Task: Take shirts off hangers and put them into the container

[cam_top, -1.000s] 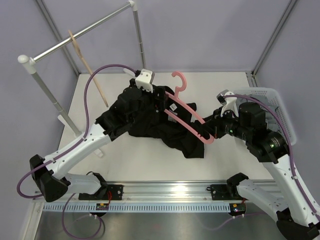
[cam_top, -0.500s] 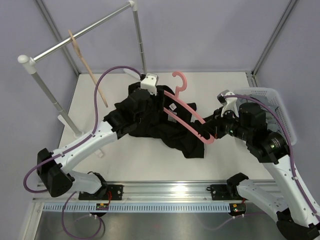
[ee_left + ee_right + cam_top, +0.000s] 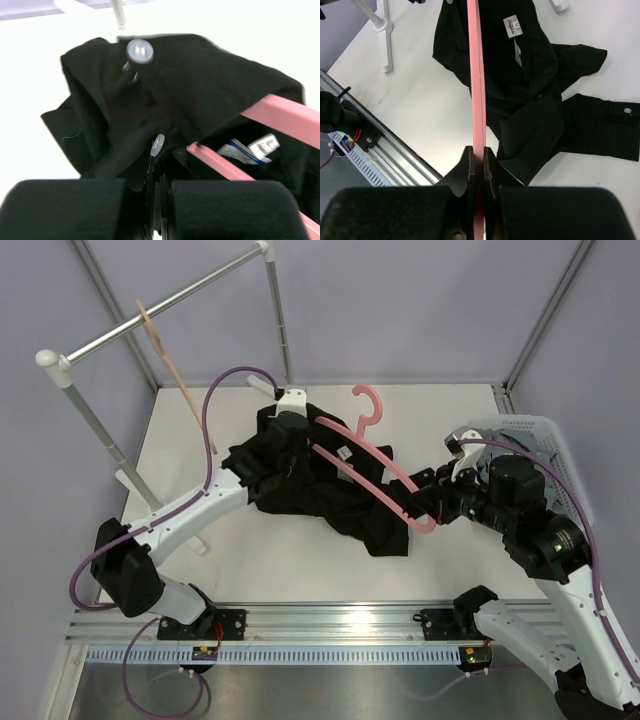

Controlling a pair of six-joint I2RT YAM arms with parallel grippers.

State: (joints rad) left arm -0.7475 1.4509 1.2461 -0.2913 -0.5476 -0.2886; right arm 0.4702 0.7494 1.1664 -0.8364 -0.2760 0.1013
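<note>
A black shirt (image 3: 310, 490) lies crumpled in the middle of the table, with a pink hanger (image 3: 385, 465) still threaded through it. My left gripper (image 3: 290, 430) sits at the shirt's far left part. In the left wrist view it (image 3: 159, 175) is shut on a fold of black cloth beside a pale button (image 3: 157, 145). My right gripper (image 3: 425, 505) is shut on the pink hanger's lower arm (image 3: 477, 75), its tips (image 3: 478, 155) clamping the thin bar. A beige hanger (image 3: 165, 345) hangs on the rail. The white mesh container (image 3: 545, 435) stands at the right, partly hidden by my right arm.
A metal clothes rail (image 3: 160, 302) on two posts crosses the far left corner, with two white feet (image 3: 135, 485) on the table. An aluminium rail (image 3: 330, 620) with the arm bases runs along the near edge. The shirt's white neck label (image 3: 512, 25) shows.
My left gripper has closed on the black cloth, and that arm has swung in toward the shirt. The pink hanger and my right gripper have shifted slightly to the right.
</note>
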